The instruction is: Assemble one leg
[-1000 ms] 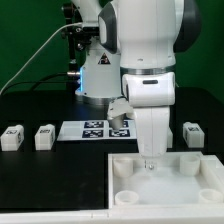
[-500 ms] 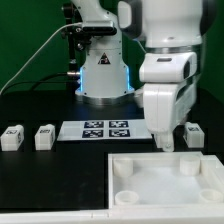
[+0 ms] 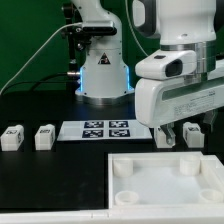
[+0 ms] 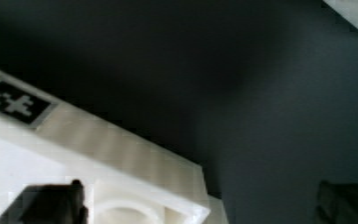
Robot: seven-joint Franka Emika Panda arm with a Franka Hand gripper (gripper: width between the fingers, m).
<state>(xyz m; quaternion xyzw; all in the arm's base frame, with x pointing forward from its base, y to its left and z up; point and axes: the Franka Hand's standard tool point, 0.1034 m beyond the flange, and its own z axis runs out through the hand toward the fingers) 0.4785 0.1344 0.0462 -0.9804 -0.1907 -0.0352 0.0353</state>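
My gripper [image 3: 168,141] hangs open and empty over the tray's far right corner in the exterior view. Two legs [image 3: 195,134], small white blocks with tags, stand right by its fingers in the exterior view, partly hidden by the hand. Two more legs [image 3: 12,137] [image 3: 44,137] stand at the far left. The large white tray-like part [image 3: 160,185] lies in front. In the wrist view my gripper [image 4: 197,207] has its dark fingers [image 4: 48,205] wide apart, with the tray's corner and a round socket [image 4: 131,211] between them. No leg shows there.
The marker board [image 3: 105,129] lies flat between the left legs and my gripper. The robot's base [image 3: 100,75] stands behind it. The tray carries a marker tag [image 4: 12,100] on its side.
The hand rose from low over the tray's back edge and moved toward the exterior view's right. It now hangs higher, next to the right-hand legs. The gripper stays empty.
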